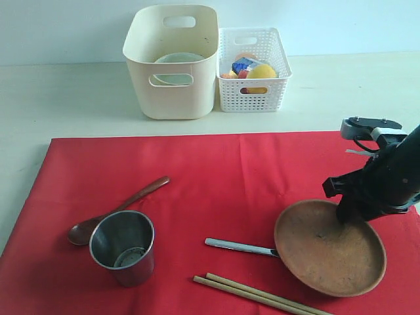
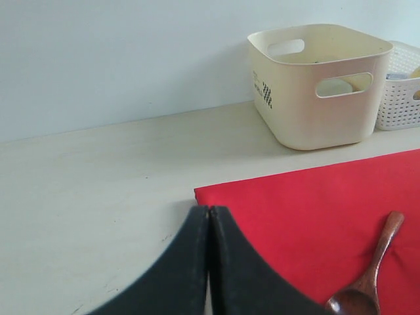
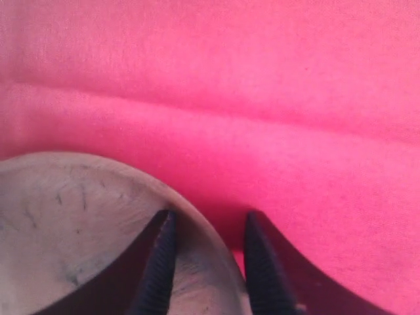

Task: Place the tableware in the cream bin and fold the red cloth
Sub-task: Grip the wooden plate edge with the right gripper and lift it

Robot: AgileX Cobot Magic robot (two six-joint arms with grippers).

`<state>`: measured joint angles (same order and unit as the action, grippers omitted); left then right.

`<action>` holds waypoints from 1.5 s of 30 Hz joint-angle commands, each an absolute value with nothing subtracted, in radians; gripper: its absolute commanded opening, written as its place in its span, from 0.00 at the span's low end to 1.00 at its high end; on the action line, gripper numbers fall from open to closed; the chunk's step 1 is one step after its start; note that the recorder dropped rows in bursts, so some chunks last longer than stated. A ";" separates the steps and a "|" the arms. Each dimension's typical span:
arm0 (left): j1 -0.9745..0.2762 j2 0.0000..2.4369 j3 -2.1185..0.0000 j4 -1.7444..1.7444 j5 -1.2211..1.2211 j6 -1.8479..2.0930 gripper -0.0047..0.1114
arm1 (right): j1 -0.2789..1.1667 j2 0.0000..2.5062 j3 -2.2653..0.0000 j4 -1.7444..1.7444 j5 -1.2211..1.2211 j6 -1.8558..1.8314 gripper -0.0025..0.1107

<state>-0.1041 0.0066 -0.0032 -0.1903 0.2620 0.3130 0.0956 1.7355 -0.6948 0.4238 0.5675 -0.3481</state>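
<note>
The red cloth (image 1: 230, 177) lies spread flat on the table. On it rest a brown wooden plate (image 1: 328, 249), a steel cup (image 1: 123, 246), a dark brown spoon (image 1: 118, 210), a silver knife (image 1: 239, 247) and tan chopsticks (image 1: 256, 294). A pale bowl (image 1: 178, 60) sits inside the cream bin (image 1: 172, 62). My right gripper (image 1: 344, 213) is down at the plate's far rim. It stands open (image 3: 209, 220), one finger inside the plate (image 3: 79, 216) and one outside, with cloth (image 3: 262, 79) showing between rim and outer finger. My left gripper (image 2: 209, 210) is shut and empty, held high and pointing nearly level.
A white lattice basket (image 1: 252, 69) with toy food stands right beside the cream bin (image 2: 315, 98) at the back of the table. The knife lies partly under the plate's left edge. Bare table surrounds the cloth at the back and left.
</note>
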 commanded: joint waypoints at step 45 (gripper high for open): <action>-0.104 0.000 0.000 -0.190 0.260 0.314 0.06 | 0.093 1.348 -0.708 0.510 0.397 -0.330 0.02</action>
<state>-0.1041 0.0066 -0.0032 -0.1903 0.2620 0.3130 0.0956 1.3688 -0.6917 0.4870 0.4250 -0.3267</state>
